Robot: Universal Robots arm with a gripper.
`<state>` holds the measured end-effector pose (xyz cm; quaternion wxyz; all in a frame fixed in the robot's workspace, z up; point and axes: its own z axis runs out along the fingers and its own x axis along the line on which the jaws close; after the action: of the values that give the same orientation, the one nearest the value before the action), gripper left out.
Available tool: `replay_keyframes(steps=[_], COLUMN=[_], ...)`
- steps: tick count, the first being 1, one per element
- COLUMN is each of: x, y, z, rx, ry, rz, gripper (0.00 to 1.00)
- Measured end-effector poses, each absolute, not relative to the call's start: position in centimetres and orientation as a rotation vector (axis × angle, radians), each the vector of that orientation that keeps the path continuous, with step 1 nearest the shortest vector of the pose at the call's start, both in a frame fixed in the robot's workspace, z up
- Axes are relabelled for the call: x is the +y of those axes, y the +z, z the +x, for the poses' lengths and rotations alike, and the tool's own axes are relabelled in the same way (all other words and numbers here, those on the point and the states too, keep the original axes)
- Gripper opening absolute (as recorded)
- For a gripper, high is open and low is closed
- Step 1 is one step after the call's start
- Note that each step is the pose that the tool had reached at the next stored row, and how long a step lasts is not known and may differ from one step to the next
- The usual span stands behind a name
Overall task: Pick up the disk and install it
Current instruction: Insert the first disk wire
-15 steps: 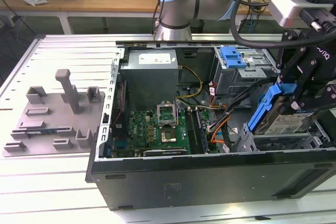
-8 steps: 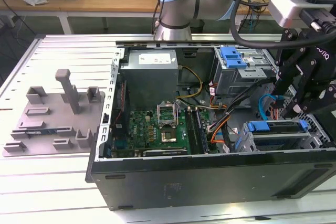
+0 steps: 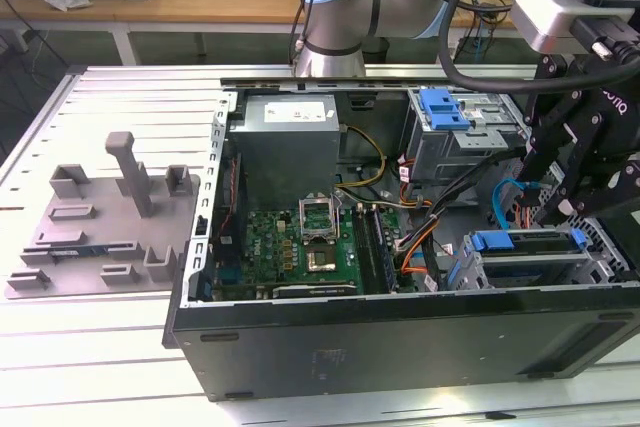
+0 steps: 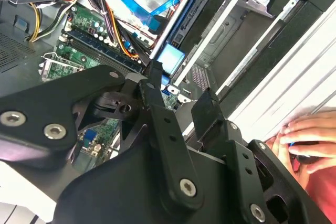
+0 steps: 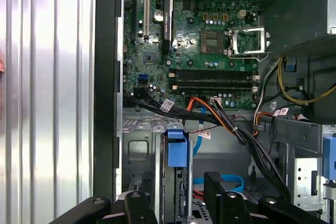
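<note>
The black two-finger robot gripper hangs over the grey metal drive cage at the exterior view's right end of the open black computer case, its fingers spread apart and pinching nothing. Between and just beyond the fingertips, the flat silver hard drive in its blue plastic rail bracket stands on edge in a cage slot. It looks seated there, though its depth is hard to judge.
</note>
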<state>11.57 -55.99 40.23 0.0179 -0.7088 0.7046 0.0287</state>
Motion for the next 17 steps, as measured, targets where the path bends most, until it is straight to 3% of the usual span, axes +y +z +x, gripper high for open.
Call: replay_keyframes(steps=[10, 17], x=[-55.7, -53.2], y=[40.2, 40.2], z=[11.6, 11.6], rx=[2.19, 2.221], ry=[0.085, 0.024], rz=[-2.204, -2.233], gripper=[0.51, 0.51])
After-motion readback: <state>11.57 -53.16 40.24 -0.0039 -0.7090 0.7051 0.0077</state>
